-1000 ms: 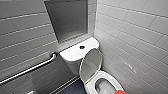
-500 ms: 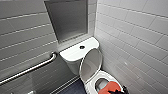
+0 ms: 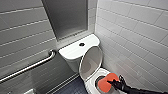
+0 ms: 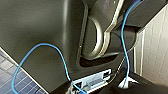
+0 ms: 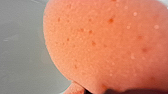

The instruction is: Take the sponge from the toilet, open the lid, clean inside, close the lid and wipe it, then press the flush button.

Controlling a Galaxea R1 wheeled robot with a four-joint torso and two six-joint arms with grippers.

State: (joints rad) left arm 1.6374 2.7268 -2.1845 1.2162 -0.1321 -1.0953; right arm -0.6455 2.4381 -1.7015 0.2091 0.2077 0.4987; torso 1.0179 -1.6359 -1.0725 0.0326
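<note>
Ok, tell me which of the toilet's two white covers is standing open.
The thin oval lid, tipped upright. The other, the flat tank cover carrying the dark flush button, lies level behind it.

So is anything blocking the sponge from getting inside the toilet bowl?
Nothing that I can see. The lid stands raised in front of the tank, so the bowl is uncovered. The right gripper holds the sponge right over the bowl's opening, with nothing between them.
</note>
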